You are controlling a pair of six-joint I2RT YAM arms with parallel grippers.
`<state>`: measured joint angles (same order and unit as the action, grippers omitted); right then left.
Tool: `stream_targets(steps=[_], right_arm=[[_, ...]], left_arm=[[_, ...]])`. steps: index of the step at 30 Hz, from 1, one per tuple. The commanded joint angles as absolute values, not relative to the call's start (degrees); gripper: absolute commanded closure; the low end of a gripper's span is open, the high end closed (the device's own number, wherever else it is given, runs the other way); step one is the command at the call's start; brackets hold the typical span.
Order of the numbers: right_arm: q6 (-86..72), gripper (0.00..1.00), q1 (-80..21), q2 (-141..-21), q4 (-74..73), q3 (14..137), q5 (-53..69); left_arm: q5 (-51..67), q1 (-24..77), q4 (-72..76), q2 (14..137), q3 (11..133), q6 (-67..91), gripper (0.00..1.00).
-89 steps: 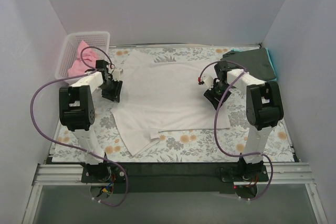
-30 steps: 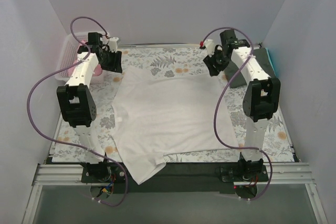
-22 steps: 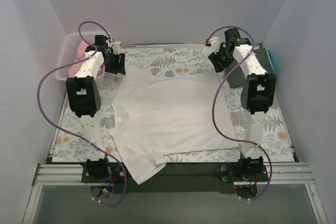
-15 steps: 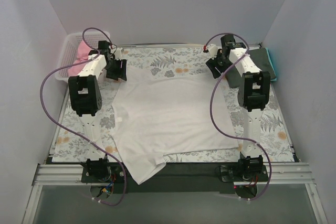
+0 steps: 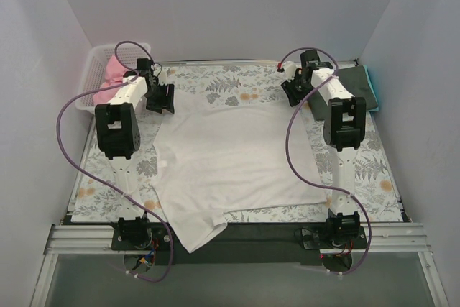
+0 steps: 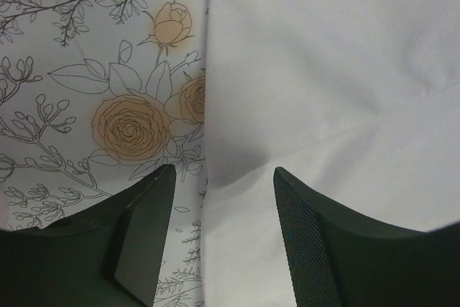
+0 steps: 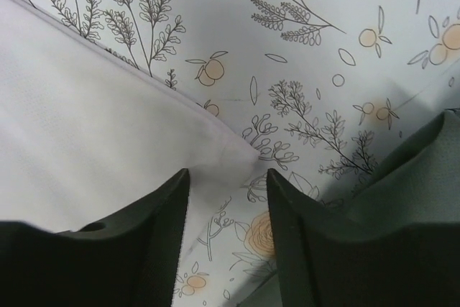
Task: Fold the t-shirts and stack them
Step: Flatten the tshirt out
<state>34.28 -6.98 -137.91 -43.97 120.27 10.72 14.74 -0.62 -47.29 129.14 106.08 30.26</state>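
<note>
Large white t-shirt (image 5: 230, 159) lying spread flat on the floral surface (image 5: 237, 80), left jaws hovering parted over its far left edge, right jaws hovering parted over its far right corner, both gripping nothing

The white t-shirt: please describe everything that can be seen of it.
The white t-shirt is plain, soft cloth, spread nearly flat with faint creases on the floral table cloth. Its near left corner reaches past the table cloth's front edge. The open left gripper and right gripper straddle its two far corners.
</note>
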Motion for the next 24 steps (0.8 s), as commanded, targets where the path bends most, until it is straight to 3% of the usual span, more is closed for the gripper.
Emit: stream_targets(steps=[1,6,11,17,24], right_arm=[[32.96,0.58,-7.21,-139.22,-42.80,122.43,13.27],[33.31,0.73,-7.29,-139.31,-42.71,120.77,14.24],[34.01,0.99,-7.21,-139.13,-42.71,119.44,12.93],[34.98,0.99,-7.21,-137.90,-42.71,118.39,12.57],[35.68,0.99,-6.94,-136.14,-42.71,116.63,12.83]], left_arm=[[14.33,1.49,-46.06,128.67,107.58,30.85,0.46],[13.54,2.72,-44.91,129.90,107.40,30.24,0.48],[11.26,3.60,-43.95,132.18,108.45,30.06,0.54],[9.06,3.52,-43.16,133.07,109.86,30.59,0.60],[9.22,3.25,-43.86,134.12,112.50,30.15,0.56]])
